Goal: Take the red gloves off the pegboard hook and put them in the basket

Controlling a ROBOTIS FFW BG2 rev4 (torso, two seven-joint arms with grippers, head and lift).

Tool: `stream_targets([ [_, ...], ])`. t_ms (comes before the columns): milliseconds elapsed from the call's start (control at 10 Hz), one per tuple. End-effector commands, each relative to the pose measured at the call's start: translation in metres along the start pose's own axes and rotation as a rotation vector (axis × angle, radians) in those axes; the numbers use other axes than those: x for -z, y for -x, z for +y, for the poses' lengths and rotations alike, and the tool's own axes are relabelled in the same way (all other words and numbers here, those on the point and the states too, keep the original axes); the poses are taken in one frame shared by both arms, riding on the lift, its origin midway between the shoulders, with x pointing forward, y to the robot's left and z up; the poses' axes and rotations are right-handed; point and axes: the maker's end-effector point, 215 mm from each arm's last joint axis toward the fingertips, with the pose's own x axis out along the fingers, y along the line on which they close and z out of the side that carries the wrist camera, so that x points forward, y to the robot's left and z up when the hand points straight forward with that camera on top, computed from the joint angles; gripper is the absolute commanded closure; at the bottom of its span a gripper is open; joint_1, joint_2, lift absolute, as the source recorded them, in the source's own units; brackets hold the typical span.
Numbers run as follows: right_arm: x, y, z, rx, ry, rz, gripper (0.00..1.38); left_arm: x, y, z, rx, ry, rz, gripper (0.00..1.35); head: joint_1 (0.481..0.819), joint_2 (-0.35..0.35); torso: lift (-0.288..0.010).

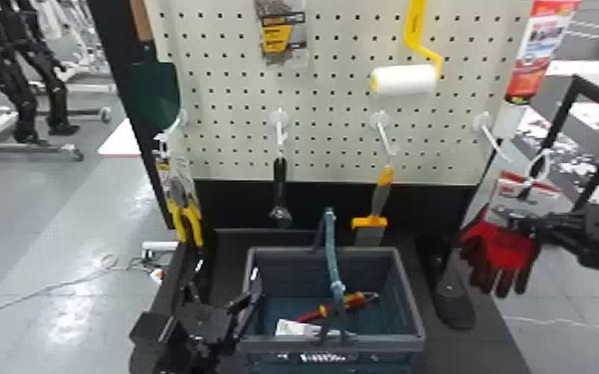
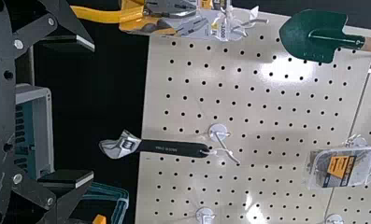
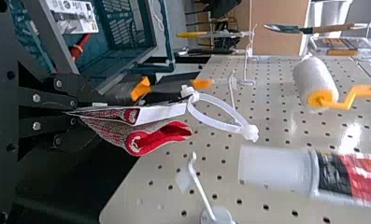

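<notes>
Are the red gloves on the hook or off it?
The red gloves are off: their white loop is clear of the hook.

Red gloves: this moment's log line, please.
red gloves: clear of pegboard hook, held in right hand | position: right of basket, not yet inside | left hand: open, empty | basket: screwdriver inside

1. Red knit gloves [image 1: 505, 251] with blackish fingers; the cuffs show grey flecks through the red.
2. Cream perforated pegboard [image 1: 333, 132], patterned with even rows of dark dots.
3. Rectangular plastic basket [image 1: 388, 343], blue-teal inside, greyer along the rim.
4. Red-shafted screwdriver [image 1: 355, 300], its handle orange and yellow.
5. Dark green metal trowel [image 1: 154, 89] with a brown wooden handle.
6. White fluffy paint roller [image 1: 405, 80] on a bright yellow frame.
7. Silver metal adjustable wrench [image 1: 279, 174], black along the handle.
8. Yellow-handled metal pliers [image 1: 193, 224].
</notes>
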Motion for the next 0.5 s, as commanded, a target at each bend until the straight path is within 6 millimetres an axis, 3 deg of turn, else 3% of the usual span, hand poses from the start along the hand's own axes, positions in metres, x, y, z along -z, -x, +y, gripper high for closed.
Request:
stream_targets([
  [0, 0.003, -0.016, 0.040, -0.037, -0.036, -0.043, 1.28, 0.000, 0.001, 0.003, -0.009, 0.000, 0.000, 0.32, 0.549, 0.000, -0.100],
  [100, 0.005, -0.029, 0.067, -0.067, -0.061, -0.058, 1.28, 0.000, 0.001, 0.005, -0.012, -0.001, 0.001, 0.32, 0.549, 0.000, -0.100],
  [300, 0.007, -0.058, 0.095, -0.118, -0.103, -0.081, 1.28, 0.001, 0.001, 0.009, -0.017, -0.006, 0.006, 0.32, 0.549, 0.000, -0.100],
  [400, -0.002, -0.071, 0.104, -0.157, -0.089, -0.084, 1.28, -0.002, 0.000, 0.009, -0.017, -0.006, 0.001, 0.32, 0.549, 0.000, -0.100],
])
